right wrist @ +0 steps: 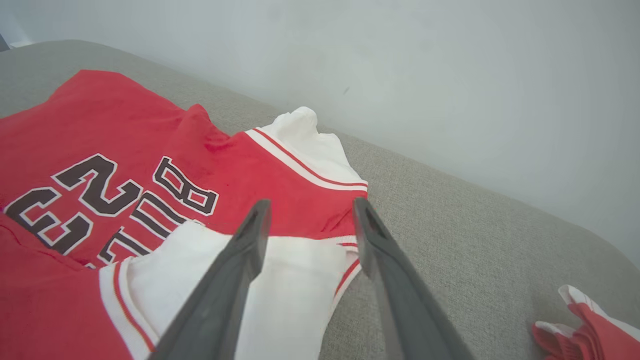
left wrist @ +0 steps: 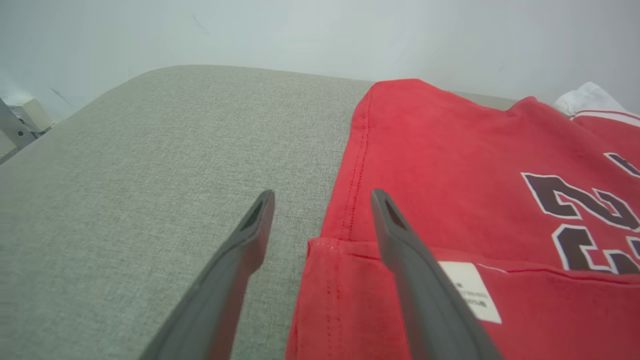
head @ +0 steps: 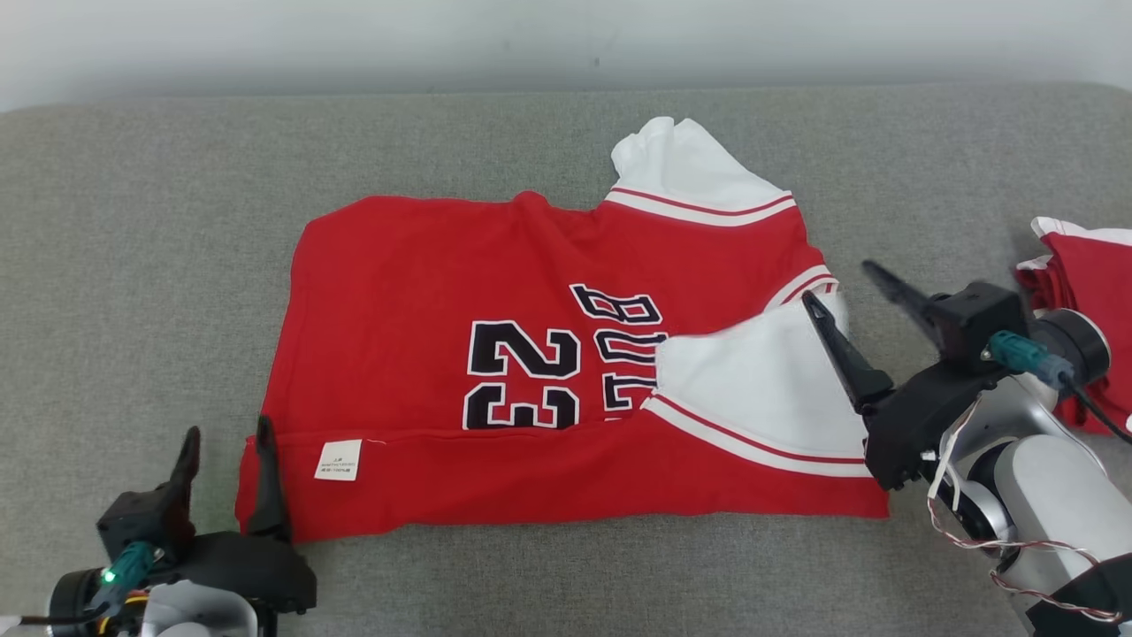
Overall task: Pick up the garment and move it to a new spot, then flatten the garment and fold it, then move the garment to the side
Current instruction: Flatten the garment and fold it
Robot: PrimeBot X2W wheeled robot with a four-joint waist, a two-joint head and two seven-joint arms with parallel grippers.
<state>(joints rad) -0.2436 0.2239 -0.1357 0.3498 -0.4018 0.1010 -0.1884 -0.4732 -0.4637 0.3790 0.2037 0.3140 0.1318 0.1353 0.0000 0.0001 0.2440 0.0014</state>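
1. Two grippers stand with jaws spread apart and grasping nothing at the near corners of a red jersey (head: 424,292) laid flat on a grey cushion (head: 133,221).
2. The jersey lies in the middle of the cushion. Its near edge is folded up over the body, and the number 23 and part of a black-and-white word show above the fold.
3. The left gripper (head: 226,429) sits at the jersey's near left corner. In the left wrist view one finger (left wrist: 400,250) lies over the red cloth, and the other is over bare grey fabric.
4. A small white label (head: 338,460) sits on the folded edge just beside that finger.
5. The right gripper (head: 840,281) hovers at the jersey's right side. One finger is over a white sleeve (head: 761,380) folded in across the chest, the other past the sleeve's edge.
6. Neither gripper's fingertips touch the cloth.
7. The second white sleeve (head: 681,164) sticks out at the far edge, toward the pale wall (head: 531,35).
8. Another red-and-white garment (head: 1092,283) lies bunched at the cushion's right end, well apart from the jersey.
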